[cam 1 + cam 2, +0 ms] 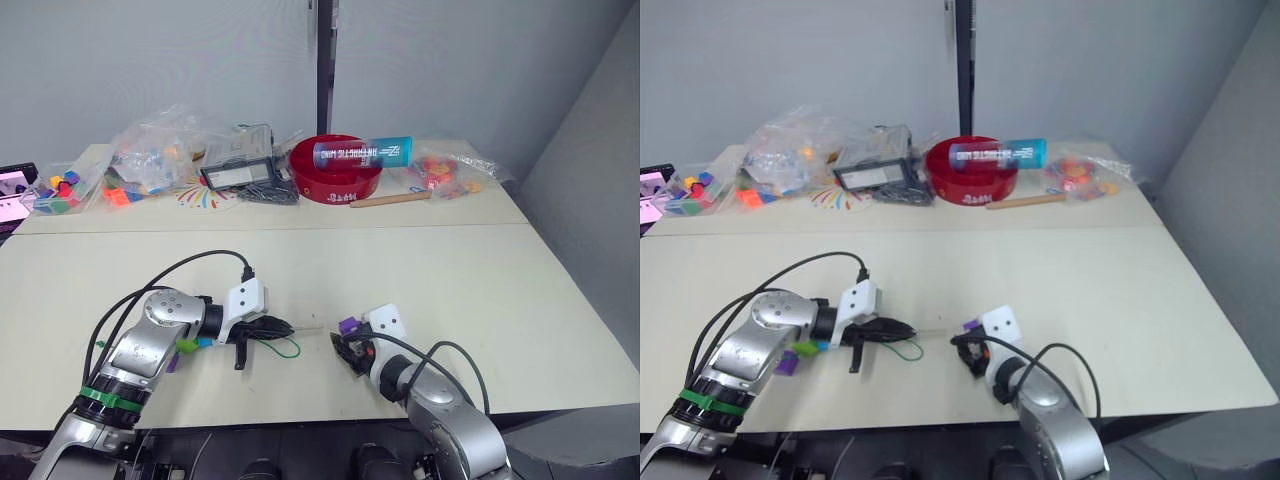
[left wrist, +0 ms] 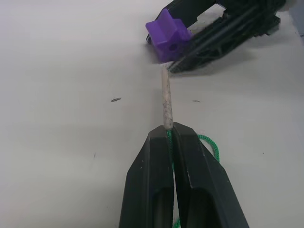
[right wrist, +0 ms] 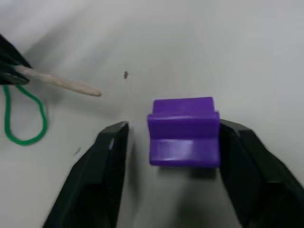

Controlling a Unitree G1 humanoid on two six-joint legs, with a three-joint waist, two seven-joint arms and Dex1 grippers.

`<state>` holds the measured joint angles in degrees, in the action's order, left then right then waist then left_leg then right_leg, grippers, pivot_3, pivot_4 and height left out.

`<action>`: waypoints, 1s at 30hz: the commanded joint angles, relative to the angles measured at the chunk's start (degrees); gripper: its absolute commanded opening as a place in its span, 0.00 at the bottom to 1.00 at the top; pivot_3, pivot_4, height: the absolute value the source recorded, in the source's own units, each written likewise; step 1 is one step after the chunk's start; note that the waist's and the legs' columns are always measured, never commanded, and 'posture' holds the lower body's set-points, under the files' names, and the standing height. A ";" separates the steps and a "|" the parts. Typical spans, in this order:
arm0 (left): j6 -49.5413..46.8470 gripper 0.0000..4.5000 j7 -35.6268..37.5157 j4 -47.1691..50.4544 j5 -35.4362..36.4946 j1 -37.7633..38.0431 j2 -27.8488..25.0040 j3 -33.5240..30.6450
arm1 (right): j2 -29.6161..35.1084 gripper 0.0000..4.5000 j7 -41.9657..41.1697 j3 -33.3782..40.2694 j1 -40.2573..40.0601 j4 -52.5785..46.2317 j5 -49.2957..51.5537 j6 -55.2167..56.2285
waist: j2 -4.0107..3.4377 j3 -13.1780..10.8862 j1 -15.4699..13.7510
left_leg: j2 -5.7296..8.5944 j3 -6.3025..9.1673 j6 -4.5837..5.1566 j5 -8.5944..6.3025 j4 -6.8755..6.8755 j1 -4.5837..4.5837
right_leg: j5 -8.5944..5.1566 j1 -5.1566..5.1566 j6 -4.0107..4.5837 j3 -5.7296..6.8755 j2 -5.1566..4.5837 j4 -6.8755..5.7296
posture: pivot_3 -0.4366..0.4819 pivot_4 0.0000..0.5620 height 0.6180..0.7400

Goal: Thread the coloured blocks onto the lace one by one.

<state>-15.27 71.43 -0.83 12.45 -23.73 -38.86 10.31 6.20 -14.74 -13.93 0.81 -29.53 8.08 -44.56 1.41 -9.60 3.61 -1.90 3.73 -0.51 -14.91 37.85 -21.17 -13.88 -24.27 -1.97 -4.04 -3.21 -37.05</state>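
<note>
Lace (image 1: 288, 347): one green cord, its pale tip (image 2: 165, 97) sticking out from the left end effector (image 2: 169, 130), whose fingers are clenched on it; a green loop lies on the bench (image 1: 480, 290) just behind. The tip points at one purple block (image 3: 184, 130), close but not touching. That block sits between the fingers of the right end effector (image 3: 173, 137), which is spread: one finger touches the block, the other stands off with a gap. Both are near the front edge, about mid-bench. More small blocks, green, blue and purple, lie under the left arm (image 1: 186, 347); their count is hard to tell. The middle of the pale bench is bare. Along the back edge: one red bowl (image 1: 335, 175), one blue tube (image 1: 362, 153), toy bags (image 1: 160, 155). Grey walls behind.
</note>
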 commanded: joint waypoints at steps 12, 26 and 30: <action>-1.05 0.00 0.12 1.79 0.57 -0.66 -0.59 -0.28 | 25.57 0.99 -34.81 8.24 12.82 2.25 16.79 6.56 | 0.06 -0.06 -0.14 | -0.01 0.00 0.02 -0.01 0.00 0.00 | 0.00 0.01 -0.01 0.02 0.04 0.04 | 0.48 0.27 0.92; -2.02 0.00 -0.41 4.41 1.02 1.78 -1.41 -0.81 | 28.75 0.99 -67.07 -9.59 41.84 46.86 -0.92 46.07 | 0.11 -0.14 0.01 | 0.00 -0.05 0.04 -0.02 0.04 -0.04 | 0.01 -0.02 -0.01 0.00 -0.03 0.04 | 0.48 0.27 0.92; -2.66 0.00 -0.81 6.12 1.39 2.90 -1.80 -1.04 | 25.97 0.99 -69.31 -10.22 44.69 54.66 -2.95 51.77 | 0.10 -0.15 -0.09 | 0.02 -0.05 0.04 -0.02 0.04 -0.05 | 0.03 -0.03 -0.01 0.01 -0.06 0.03 | 0.48 0.27 0.92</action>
<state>-17.69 70.75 2.90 12.89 -20.98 -40.23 10.14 32.31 -83.01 -24.50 44.33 23.78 5.47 4.44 1.52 -9.74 3.52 -1.88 3.67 -0.47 -14.93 37.89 -21.21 -13.85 -24.29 -1.98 -4.03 -3.28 -37.04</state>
